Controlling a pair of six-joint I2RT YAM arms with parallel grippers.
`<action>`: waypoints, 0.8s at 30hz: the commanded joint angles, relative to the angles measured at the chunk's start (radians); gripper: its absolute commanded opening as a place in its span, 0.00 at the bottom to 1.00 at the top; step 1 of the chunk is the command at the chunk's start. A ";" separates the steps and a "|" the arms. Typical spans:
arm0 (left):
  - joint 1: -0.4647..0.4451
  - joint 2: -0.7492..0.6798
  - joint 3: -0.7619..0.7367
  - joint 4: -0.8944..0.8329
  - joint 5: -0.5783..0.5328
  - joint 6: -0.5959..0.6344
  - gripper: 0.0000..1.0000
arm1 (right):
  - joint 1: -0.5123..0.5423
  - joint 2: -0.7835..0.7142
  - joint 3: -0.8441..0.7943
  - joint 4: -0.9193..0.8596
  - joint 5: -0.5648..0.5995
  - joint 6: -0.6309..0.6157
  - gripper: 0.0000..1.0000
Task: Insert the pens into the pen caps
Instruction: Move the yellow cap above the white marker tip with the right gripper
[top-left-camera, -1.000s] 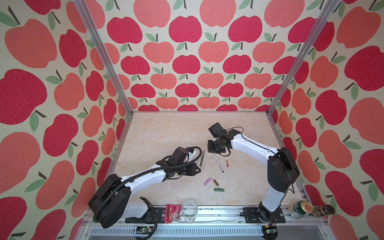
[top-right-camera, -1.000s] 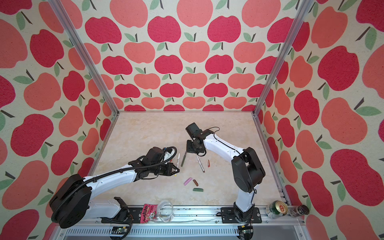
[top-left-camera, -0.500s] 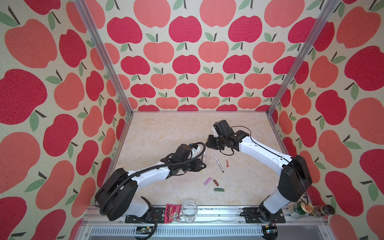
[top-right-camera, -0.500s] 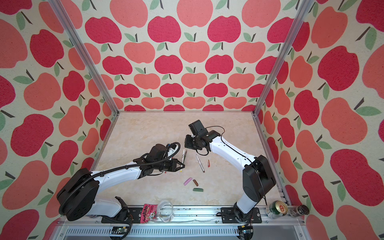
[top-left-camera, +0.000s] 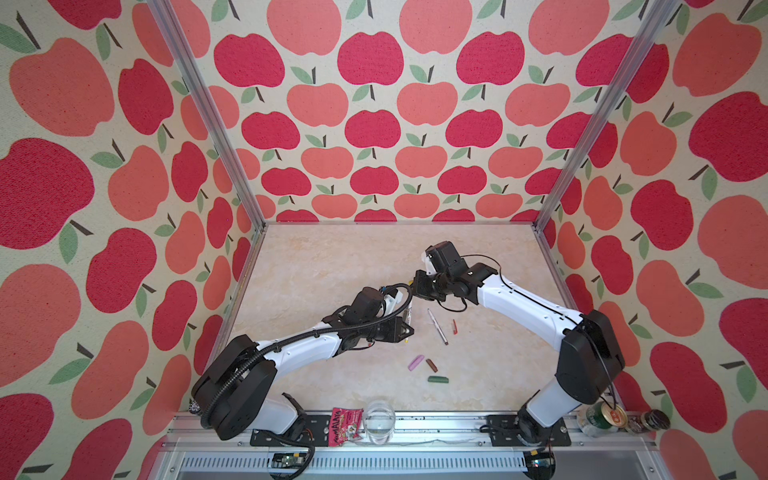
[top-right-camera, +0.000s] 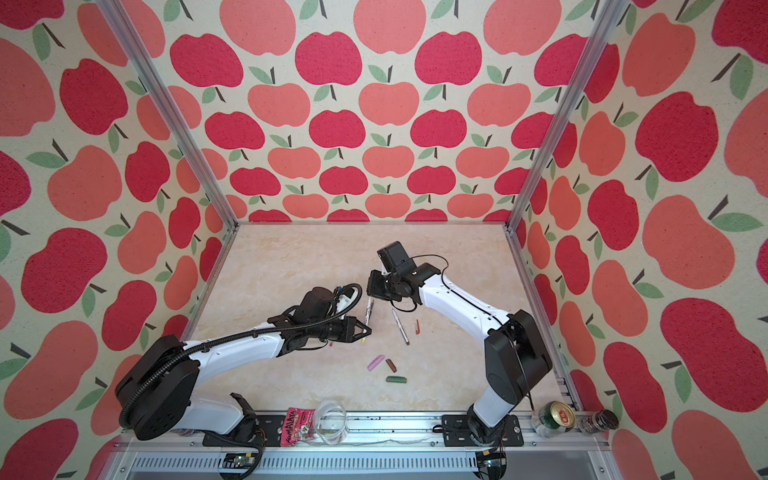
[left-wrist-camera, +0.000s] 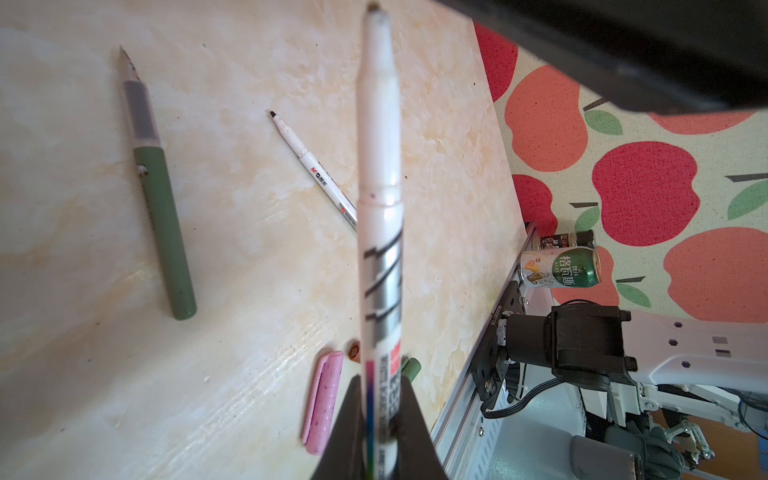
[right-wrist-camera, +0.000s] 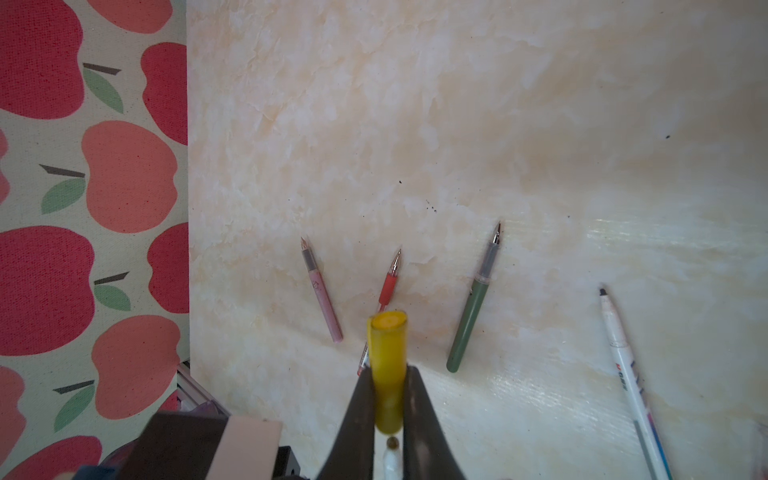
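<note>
White-barrelled pen (top-left-camera: 409, 318) and yellow cap (right-wrist-camera: 388, 357) hang close together above the marbled surface (top-left-camera: 332, 270), one in each arm's grasp.

In both top views the left fingers (top-left-camera: 408, 331) clamp the pen by its tail, which leaves the front bare for capping. The right fingers (top-left-camera: 416, 285) pinch the cap just past the far end of a loose white pen (top-left-camera: 437, 326) lying flat. A thin red cap (top-left-camera: 454, 326) lies just beside that loose pen. The pink cap (top-left-camera: 415, 362), brown cap (top-left-camera: 432, 365) and dark green cap (top-left-camera: 438, 379) wait together near its other end, toward the robot.

From the left wrist, the held pen (left-wrist-camera: 380, 208) runs out from the closed fingers (left-wrist-camera: 353, 403) and crosses in front of the loose pen (left-wrist-camera: 316, 170). A dark green pen (left-wrist-camera: 160, 216) lies well apart from it, uncapped.

From the right wrist, the cap is gripped about mid-length, with one end clear of the fingers (right-wrist-camera: 361, 399). A pale tip shows in the gap behind it, probably the held pen's nib and not yet entered. Beyond, a lilac-pink pen (right-wrist-camera: 322, 291), a red pen (right-wrist-camera: 388, 282) and the green one (right-wrist-camera: 471, 307) lie in a row that ends at the loose pen (right-wrist-camera: 623, 353).
</note>
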 joint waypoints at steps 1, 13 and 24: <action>-0.005 0.007 0.022 0.020 0.000 -0.010 0.00 | -0.001 -0.045 -0.019 0.001 -0.008 0.011 0.09; -0.005 0.011 0.022 0.030 -0.005 -0.013 0.00 | 0.006 -0.059 -0.027 -0.006 -0.006 0.005 0.09; -0.005 0.002 0.023 0.029 -0.006 -0.014 0.00 | 0.014 -0.057 -0.045 0.000 0.010 -0.003 0.09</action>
